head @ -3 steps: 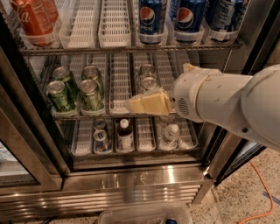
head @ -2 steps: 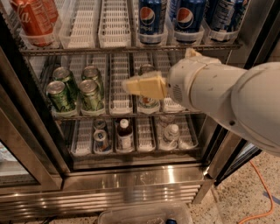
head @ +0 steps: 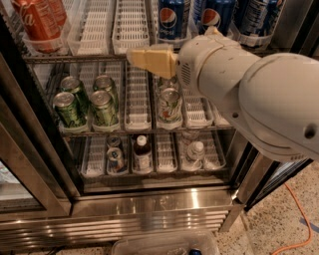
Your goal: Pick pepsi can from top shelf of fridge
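Three dark blue pepsi cans stand at the front of the top shelf (head: 94, 57) of the fridge (head: 149, 206): one in the middle (head: 170, 19), one to its right (head: 213, 14) partly behind my arm, and one further right (head: 255, 15). My gripper (head: 145, 59), a tan wedge at the end of the big white arm (head: 249, 84), is at the height of the top shelf's front rail. It sits just below and left of the middle pepsi can and does not touch it. It holds nothing that I can see.
Red cola cans (head: 37, 22) stand top left beside white slotted lanes (head: 130, 25). Green cans (head: 70, 107) and another can (head: 170, 104) are on the middle shelf. Bottles (head: 142, 152) are on the bottom shelf. A dark door frame (head: 30, 149) is at left, and an orange cable (head: 299, 234) lies on the floor.
My gripper has risen from the middle shelf level up to the top shelf's front rail and moved slightly left. The cans have not moved.
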Robot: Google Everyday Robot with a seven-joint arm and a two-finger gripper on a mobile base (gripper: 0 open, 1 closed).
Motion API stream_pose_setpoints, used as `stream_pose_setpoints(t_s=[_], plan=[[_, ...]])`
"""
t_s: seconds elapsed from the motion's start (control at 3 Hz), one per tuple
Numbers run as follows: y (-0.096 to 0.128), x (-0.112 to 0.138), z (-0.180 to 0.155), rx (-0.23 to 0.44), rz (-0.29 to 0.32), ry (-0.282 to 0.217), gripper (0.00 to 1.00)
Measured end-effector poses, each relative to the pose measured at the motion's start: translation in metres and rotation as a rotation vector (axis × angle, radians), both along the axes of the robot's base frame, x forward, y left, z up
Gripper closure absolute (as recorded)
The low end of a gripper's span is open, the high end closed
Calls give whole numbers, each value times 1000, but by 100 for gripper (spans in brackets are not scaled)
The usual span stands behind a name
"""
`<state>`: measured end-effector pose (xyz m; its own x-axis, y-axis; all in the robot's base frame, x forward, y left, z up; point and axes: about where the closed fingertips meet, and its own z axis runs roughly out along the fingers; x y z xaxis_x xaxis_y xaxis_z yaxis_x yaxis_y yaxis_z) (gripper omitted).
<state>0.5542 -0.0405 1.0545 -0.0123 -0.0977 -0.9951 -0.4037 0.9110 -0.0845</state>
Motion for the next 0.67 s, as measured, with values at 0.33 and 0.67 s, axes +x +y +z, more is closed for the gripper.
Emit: stream_pose_setpoints(t_s=[0.33,0.67], plan=[[14,-3,1,8,21,-2,0],[17,-4,3,17,26,-5,0]])
